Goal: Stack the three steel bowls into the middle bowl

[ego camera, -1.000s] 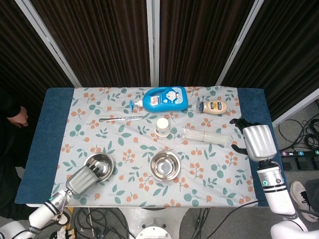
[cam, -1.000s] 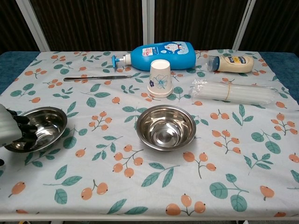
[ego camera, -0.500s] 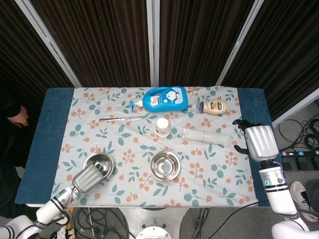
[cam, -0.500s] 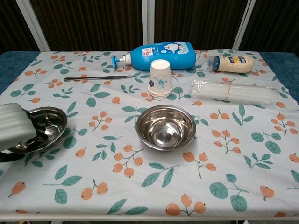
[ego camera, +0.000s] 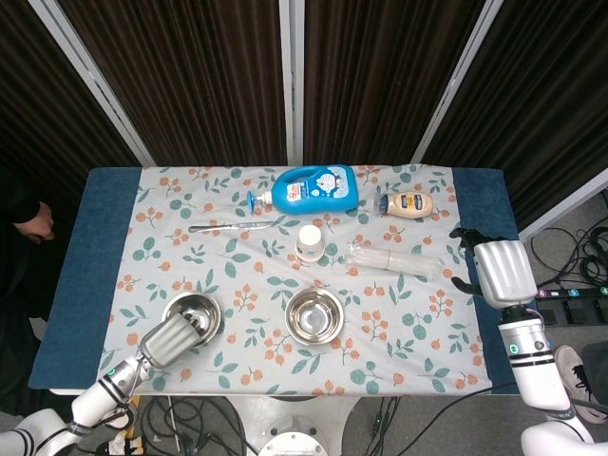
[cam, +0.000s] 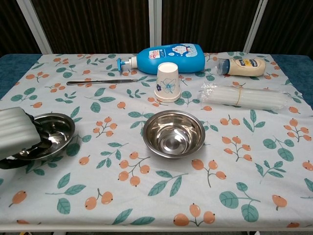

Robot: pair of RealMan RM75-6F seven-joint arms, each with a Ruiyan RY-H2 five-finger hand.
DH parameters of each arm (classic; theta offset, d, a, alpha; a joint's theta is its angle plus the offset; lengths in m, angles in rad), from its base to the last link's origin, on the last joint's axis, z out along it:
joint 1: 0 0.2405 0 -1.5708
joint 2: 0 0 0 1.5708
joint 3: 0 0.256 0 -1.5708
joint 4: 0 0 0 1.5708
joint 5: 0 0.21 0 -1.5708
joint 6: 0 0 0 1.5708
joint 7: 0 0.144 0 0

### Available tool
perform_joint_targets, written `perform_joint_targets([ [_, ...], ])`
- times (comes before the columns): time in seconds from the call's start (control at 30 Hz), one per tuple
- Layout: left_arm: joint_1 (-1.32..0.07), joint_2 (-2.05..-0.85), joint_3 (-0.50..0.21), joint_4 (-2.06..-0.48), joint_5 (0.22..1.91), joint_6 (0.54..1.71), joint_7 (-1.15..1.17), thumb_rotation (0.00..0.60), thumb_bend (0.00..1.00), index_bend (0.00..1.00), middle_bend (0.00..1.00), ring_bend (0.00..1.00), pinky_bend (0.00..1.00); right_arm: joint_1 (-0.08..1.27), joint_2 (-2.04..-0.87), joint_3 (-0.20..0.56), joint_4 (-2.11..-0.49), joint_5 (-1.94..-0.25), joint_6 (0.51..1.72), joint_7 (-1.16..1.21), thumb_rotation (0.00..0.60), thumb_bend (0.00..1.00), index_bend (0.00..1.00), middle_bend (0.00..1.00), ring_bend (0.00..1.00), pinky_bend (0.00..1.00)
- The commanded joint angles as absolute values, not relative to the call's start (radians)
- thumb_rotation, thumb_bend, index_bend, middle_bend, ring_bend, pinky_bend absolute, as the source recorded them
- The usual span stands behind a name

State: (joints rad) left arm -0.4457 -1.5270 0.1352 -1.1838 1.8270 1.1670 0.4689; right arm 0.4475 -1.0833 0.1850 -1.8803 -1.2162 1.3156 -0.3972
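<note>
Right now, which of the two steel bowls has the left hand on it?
The left bowl, near the table's left edge: the left hand covers its near rim. The middle bowl, below the paper cup, stands untouched.

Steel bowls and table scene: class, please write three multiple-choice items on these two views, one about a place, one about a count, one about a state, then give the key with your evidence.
1. Where does the paper cup stand?
A. Just behind the middle bowl
B. Inside the left bowl
C. At the table's right edge

2. How many steel bowls can be seen?
A. One
B. Two
C. Four

3. How does the blue bottle lie?
A. Upright
B. On its side
C. Inside a bowl

Key:
1 A: the paper cup stands upside down on the cloth just beyond the middle bowl.
2 B: only the middle bowl and the left bowl show; the left hand is at the left bowl's rim, while the right hand is off at the table's right side.
3 B: the blue bottle lies flat, pump pointing left.
</note>
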Motion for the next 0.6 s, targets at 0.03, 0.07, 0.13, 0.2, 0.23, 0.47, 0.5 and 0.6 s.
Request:
perform_joint_targets([
  [0.03, -0.446, -1.529, 0.138, -1.180, 1.829, 1.172, 0.466, 0.600, 0.30, 0.71, 0.72, 0.66, 0.69, 0.446, -1.084, 0.186, -1.878, -1.216, 1.313, -0.396, 0.600, 0.00, 0.32, 0.44, 0.62, 0.64],
  [0.07, -0.446, -1.530, 0.139, -1.179, 1.829, 1.173, 0.465, 0.600, 0.31, 0.71, 0.72, 0.66, 0.69, 0.446, -1.084, 0.186, -1.878, -1.216, 1.313, -0.396, 0.600, 0.00, 0.32, 0.44, 0.62, 0.64],
  [0.13, -0.446, -1.530, 0.141, -1.177, 1.827, 1.174, 0.463, 0.600, 0.31, 0.72, 0.72, 0.67, 0.69, 0.445, -1.085, 0.187, -1.876, -1.216, 1.312, -0.395, 0.600, 0.00, 0.32, 0.44, 0.62, 0.64],
  [0.2, -0.446, -1.531, 0.142, -1.175, 1.827, 1.177, 0.460, 0.600, 0.31, 0.72, 0.72, 0.67, 0.69, 0.445, -1.085, 0.188, -1.876, -1.216, 1.311, -0.395, 0.600, 0.00, 0.32, 0.44, 0.62, 0.64],
  [0.23, -0.446, -1.531, 0.142, -1.175, 1.826, 1.179, 0.458, 0.600, 0.31, 0.72, 0.72, 0.67, 0.69, 0.444, -1.084, 0.189, -1.876, -1.215, 1.310, -0.396, 0.600, 0.00, 0.32, 0.44, 0.62, 0.64],
  [0.47, -0.453, -1.532, 0.130, -1.192, 1.835, 1.218, 0.437, 0.600, 0.31, 0.73, 0.73, 0.68, 0.69, 0.440, -1.081, 0.194, -1.880, -1.215, 1.312, -0.395, 0.600, 0.00, 0.32, 0.44, 0.62, 0.64],
  [0.5, -0.455, -1.532, 0.127, -1.198, 1.835, 1.221, 0.433, 0.600, 0.31, 0.73, 0.74, 0.68, 0.70, 0.439, -1.080, 0.194, -1.880, -1.216, 1.313, -0.395, 0.600, 0.00, 0.32, 0.44, 0.62, 0.64],
  [0.6, -0.464, -1.530, 0.115, -1.220, 1.835, 1.228, 0.433, 0.600, 0.31, 0.73, 0.74, 0.69, 0.70, 0.435, -1.078, 0.195, -1.882, -1.219, 1.317, -0.392, 0.600, 0.00, 0.32, 0.44, 0.62, 0.64],
])
